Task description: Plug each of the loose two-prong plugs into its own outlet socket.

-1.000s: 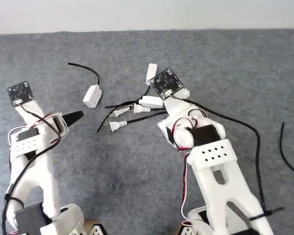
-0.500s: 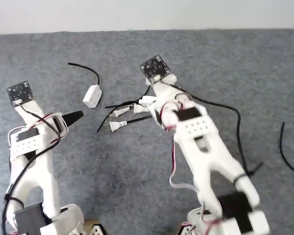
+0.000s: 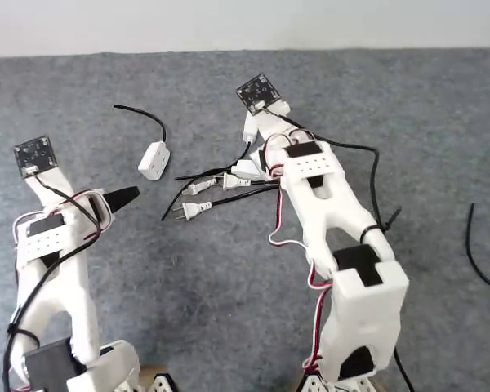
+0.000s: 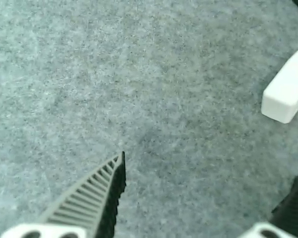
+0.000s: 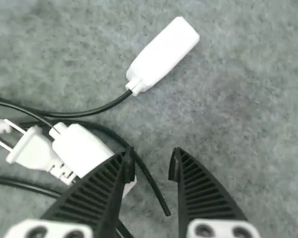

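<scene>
**Plugs (image 3: 198, 188) loose on the grey carpet (image 3: 408, 122), neither gripper holding anything**

So there are three two-prong plugs lying in a little cluster around the middle of the table, and none of them is in a socket. Two sit side by side and the third (image 3: 192, 211) is a bit nearer and to the left, with their black leads all trailing off to the right under the right arm.

The left gripper (image 4: 213, 168) hangs over bare carpet on the left side, with its jaws spread wide and nothing between them. The left socket (image 3: 153, 159), a white block with a black lead (image 3: 143, 114) curling off to the far side, lies just right of it and farther out, not touching.

The right gripper (image 5: 152, 157) is stretched out over the tangle, with its jaws only a narrow gap apart and not gripping anything. A loose black cable end (image 5: 156, 196) lies on the carpet beneath that gap. Just left of the fingers is the middle socket (image 5: 82, 146), with one plug right up against it, prongs pointing away. The far socket (image 5: 161, 54) lies a little beyond, apart from the fingers.

Another black cable (image 3: 474, 245) snakes along the right edge.
</scene>
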You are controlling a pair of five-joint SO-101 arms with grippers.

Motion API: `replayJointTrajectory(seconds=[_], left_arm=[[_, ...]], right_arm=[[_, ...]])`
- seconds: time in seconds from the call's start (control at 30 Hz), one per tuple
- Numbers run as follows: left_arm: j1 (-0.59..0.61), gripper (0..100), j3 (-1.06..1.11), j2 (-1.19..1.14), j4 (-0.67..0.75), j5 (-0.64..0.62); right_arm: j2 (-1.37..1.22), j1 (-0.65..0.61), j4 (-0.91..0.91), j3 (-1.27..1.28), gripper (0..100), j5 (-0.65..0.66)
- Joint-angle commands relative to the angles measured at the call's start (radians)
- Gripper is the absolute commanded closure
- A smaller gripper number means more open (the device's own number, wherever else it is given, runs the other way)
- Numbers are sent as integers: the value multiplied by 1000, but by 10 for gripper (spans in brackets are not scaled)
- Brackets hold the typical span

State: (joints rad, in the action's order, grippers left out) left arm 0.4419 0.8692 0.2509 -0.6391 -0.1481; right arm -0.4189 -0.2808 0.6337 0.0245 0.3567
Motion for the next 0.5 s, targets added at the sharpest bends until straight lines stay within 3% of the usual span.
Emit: replayJointTrajectory(seconds=[0.0, 0.27, 0.47], left_arm=[[-5, 532, -4, 37, 26, 9], [-5, 532, -2, 37, 26, 9], [-5, 532, -2, 37, 26, 11]], right_arm=[[-19, 4, 31, -95, 873, 54], [-91, 1, 71, -106, 876, 152], [-44, -88, 306, -103, 877, 153]])
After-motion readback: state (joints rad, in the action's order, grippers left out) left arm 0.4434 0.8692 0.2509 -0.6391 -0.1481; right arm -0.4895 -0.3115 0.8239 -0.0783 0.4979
